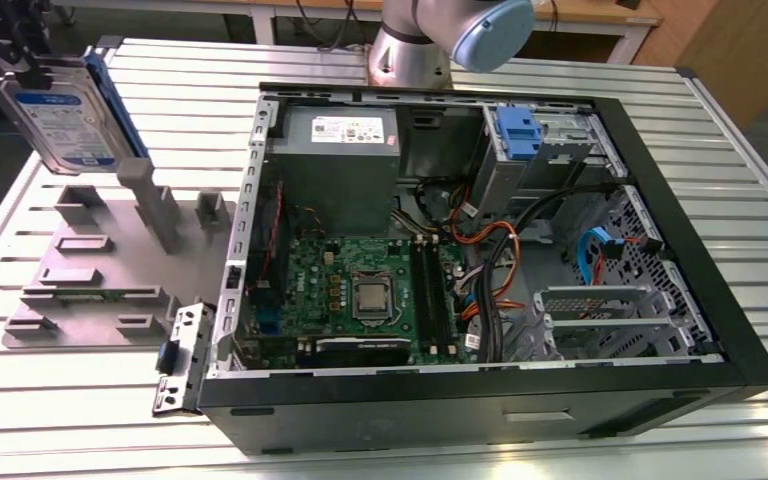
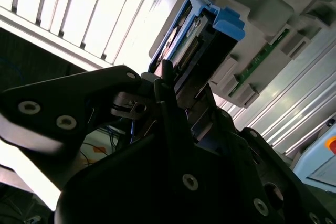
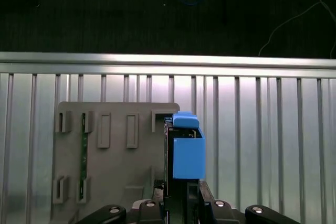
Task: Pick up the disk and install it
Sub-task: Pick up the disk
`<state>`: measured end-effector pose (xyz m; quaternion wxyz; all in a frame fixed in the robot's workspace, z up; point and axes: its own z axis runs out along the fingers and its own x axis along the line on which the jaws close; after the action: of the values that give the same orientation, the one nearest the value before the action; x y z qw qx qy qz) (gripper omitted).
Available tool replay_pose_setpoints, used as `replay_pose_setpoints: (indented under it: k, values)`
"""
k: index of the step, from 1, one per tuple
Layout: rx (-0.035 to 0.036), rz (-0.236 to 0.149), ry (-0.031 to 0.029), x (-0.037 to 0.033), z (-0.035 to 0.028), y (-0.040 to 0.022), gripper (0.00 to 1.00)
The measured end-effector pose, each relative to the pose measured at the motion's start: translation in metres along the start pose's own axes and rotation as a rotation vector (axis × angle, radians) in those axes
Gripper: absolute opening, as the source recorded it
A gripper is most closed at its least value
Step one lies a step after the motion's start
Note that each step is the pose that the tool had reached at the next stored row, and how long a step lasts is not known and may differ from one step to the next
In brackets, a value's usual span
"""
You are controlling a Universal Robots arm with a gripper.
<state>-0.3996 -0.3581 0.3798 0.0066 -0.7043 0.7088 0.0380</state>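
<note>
Claw (image 1: 24, 60) is clamped on the disk (image 1: 75, 118), gripping it by one end. The disk is held on edge, up off the table (image 1: 197, 75), over the edge of the grey fixture plate (image 1: 97, 270) at the exterior view's left. Label face shows, with the blue bracket along its rim. In both wrist views the bracket end points away from the claw. The open PC case (image 1: 491, 405) is well apart, toward the exterior view's right, with a blue-tabbed drive cage (image 1: 524, 135) inside.
</note>
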Motion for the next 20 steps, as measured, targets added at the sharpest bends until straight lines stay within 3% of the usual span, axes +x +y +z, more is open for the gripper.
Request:
replay_pose_setpoints:
  k: [20]
  values:
    - [0.0001,0.0,-0.0001,-0.0024,-0.0384,0.0017,0.35]
